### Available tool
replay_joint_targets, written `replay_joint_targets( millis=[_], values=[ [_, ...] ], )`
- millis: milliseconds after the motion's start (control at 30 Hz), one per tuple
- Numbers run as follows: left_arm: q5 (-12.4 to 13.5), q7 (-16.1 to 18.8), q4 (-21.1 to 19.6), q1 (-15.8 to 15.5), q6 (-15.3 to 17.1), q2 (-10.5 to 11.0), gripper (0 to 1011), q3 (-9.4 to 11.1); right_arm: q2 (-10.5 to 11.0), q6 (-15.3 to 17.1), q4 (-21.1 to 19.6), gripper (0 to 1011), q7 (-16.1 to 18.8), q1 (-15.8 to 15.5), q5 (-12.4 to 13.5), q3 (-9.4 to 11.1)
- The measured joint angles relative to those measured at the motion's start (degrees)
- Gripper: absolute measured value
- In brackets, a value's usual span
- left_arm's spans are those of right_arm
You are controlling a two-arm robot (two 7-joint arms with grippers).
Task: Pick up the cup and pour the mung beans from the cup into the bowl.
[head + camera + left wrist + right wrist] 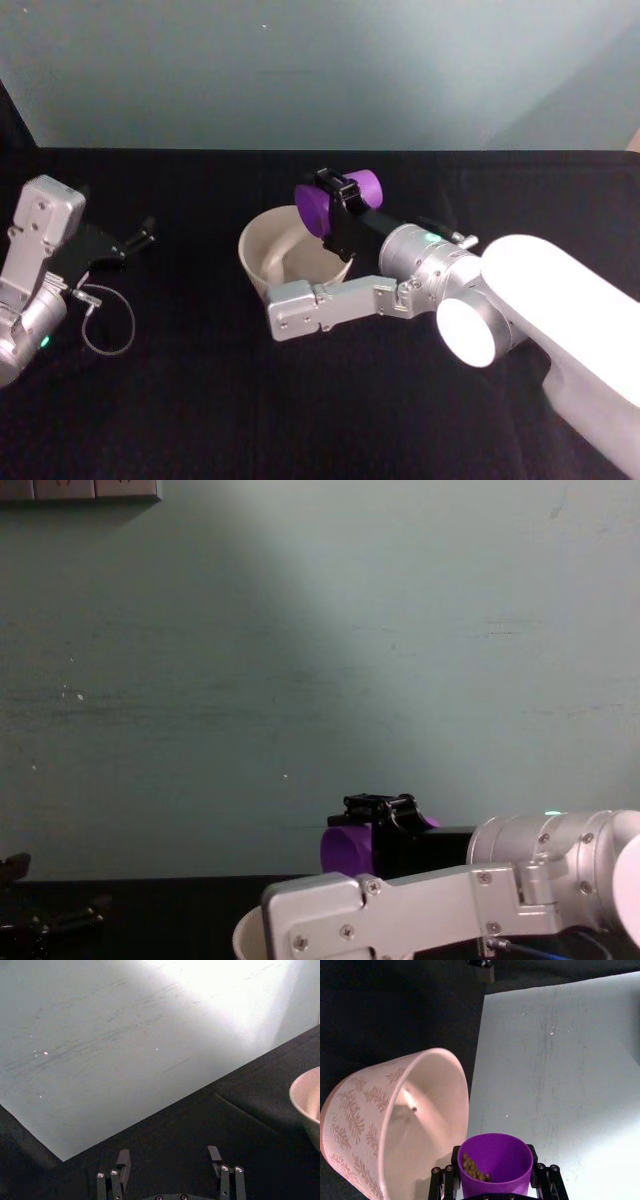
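Right gripper (341,206) grasps the cup (312,208), axis near-horizontal, mouth pointing left above the bowl (262,262); mung beans (473,1169) near its lip; left gripper (169,1153) released, parked left

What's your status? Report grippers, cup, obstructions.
Right gripper shut on the cup, tipped sideways at the far rim of the bowl. Mung beans lying inside the cup. Left gripper open, parked at table's left. Nothing between cup and bowl.
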Motion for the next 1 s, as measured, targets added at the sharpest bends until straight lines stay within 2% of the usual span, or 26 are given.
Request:
replay_joint_targets(
  millis=[600, 1000],
  values=[
    [0.00, 0.00, 0.00, 0.00, 0.00, 0.00, 1000, 0.00, 0.04, -0.04, 0.69, 754, -0.13, 1.16, -3.28, -1.80],
    [0.00, 0.00, 0.00, 0.00, 0.00, 0.00, 1000, 0.00, 0.10, 0.14, 0.69, 754, 0.22, 1.31, -4.04, -2.31]
  ],
)
